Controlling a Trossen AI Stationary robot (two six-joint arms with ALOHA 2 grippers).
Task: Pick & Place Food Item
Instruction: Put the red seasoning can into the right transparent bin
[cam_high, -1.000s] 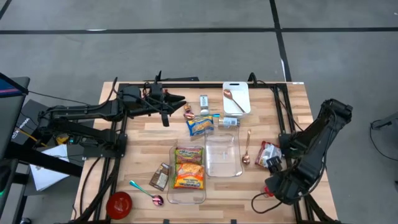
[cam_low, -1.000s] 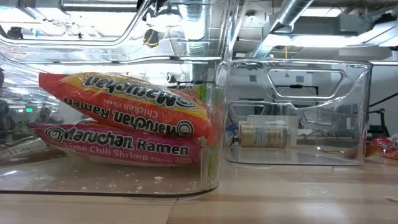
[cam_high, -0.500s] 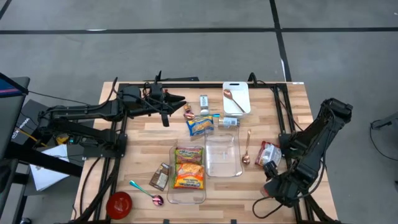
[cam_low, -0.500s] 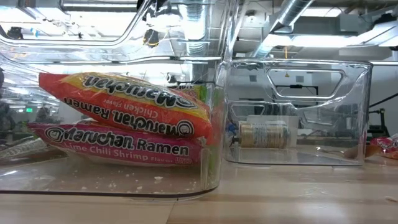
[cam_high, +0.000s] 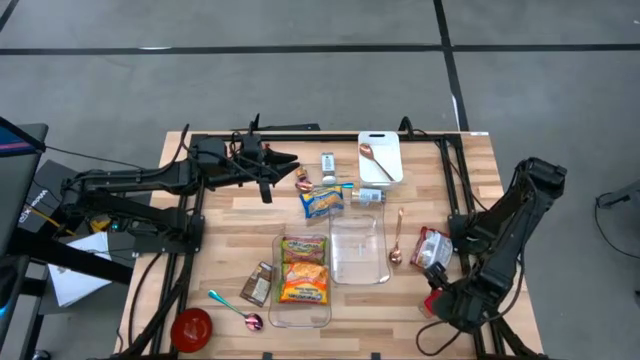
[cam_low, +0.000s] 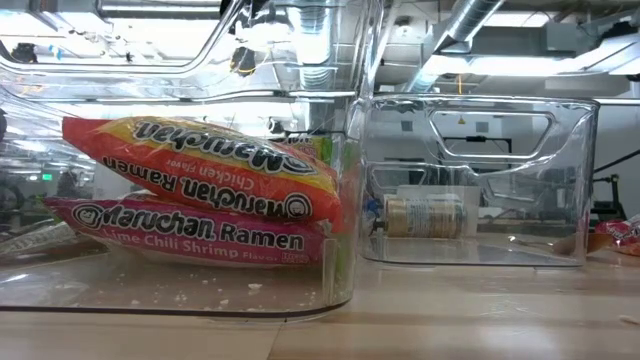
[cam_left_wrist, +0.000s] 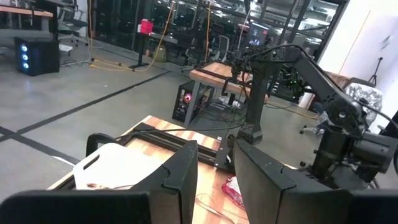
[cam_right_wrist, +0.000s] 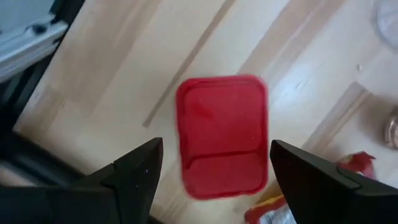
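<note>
My right gripper (cam_right_wrist: 216, 149) points down, open, above a red rounded-rectangle lid or tray (cam_right_wrist: 222, 134) lying flat on the table near its right front corner (cam_high: 437, 303); the fingers stand on either side of it, apart from it. A red snack packet (cam_high: 432, 245) lies just beyond. Two ramen packets (cam_high: 303, 270) lie stacked in a clear bin (cam_low: 345, 250). A yellow packet (cam_high: 322, 202) and a jar (cam_high: 370, 195) lie mid-table. My left gripper (cam_left_wrist: 216, 177) hangs level above the far left, narrowly open and holding nothing.
An empty clear bin (cam_high: 358, 270) stands beside the ramen bin, a copper spoon (cam_high: 397, 240) to its right. A white cutting board (cam_high: 385, 160) with a spoon lies at the far edge. A red bowl (cam_high: 192, 327), teal spoon (cam_high: 235, 308) and brown packet (cam_high: 258, 285) lie near left.
My right gripper has sunk and shifted toward the table's near edge, rolling about its own axis, and stays open. The red lid lies where it was.
</note>
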